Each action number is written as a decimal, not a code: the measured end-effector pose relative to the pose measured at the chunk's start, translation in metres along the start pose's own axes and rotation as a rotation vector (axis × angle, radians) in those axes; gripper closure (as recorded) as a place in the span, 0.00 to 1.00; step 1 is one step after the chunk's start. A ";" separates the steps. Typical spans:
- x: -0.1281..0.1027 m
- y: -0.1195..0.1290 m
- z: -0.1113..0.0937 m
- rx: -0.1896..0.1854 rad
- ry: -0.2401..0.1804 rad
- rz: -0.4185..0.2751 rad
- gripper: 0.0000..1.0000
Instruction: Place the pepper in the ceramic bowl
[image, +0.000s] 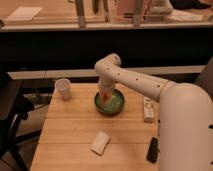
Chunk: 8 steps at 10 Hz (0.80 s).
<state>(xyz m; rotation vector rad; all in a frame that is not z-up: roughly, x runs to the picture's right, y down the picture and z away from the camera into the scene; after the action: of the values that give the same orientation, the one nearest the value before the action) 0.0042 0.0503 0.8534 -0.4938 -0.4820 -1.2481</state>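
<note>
The green ceramic bowl (114, 105) sits on the wooden table (75, 125) near its far middle. My gripper (105, 96) hangs straight down over the bowl's left half, just above its inside. A red-orange streak at the gripper's tip is the pepper (106, 96), seen between the fingers and over the bowl. My white arm comes in from the right and bends over the bowl.
A small white paper cup (63, 89) stands at the table's far left. A pale beige block (100, 143) lies in front of the bowl. A white packet (148, 109) lies right of the bowl, and a black object (152, 149) near the front right. A dark chair (10, 115) stands at the left.
</note>
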 end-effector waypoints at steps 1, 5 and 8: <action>0.000 0.000 0.000 0.000 -0.001 0.001 0.99; 0.002 0.002 0.002 0.002 -0.005 0.009 0.99; 0.002 0.003 0.003 0.004 -0.007 0.013 0.99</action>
<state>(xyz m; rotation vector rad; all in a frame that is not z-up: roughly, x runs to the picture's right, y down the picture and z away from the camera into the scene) 0.0072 0.0510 0.8566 -0.4980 -0.4862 -1.2329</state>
